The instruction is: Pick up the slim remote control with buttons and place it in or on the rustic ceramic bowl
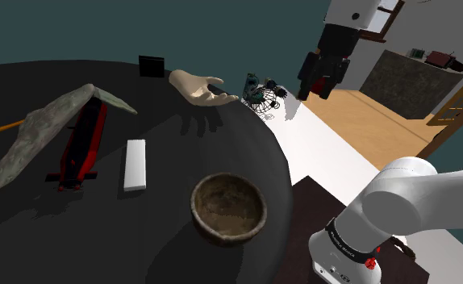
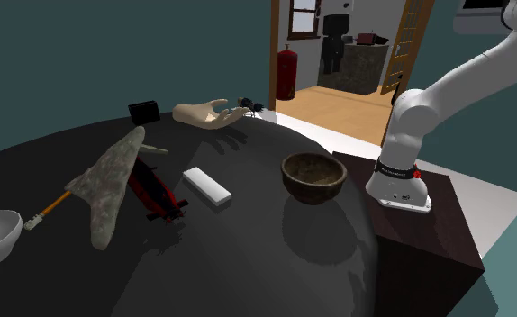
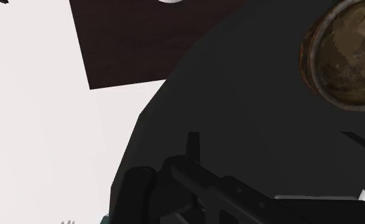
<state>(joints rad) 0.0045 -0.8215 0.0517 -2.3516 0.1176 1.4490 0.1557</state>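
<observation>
The white arm (image 2: 414,113) stands on its stand (image 2: 432,239) and bends high up, going out at the second exterior view's top right corner. In the wrist view the hand looks down from high above on the edge of the dark worktop (image 1: 77,234) and the brown bowl (image 1: 226,237). I cannot tell if the jaws are apart or together. The remote (image 1: 135,164) is a plain white bar. It lies flat on the worktop, between the bowl and a red and black thing (image 1: 81,149), touching neither. A black band (image 2: 396,168) round the arm's foot may have tiny letters, too small to read.
</observation>
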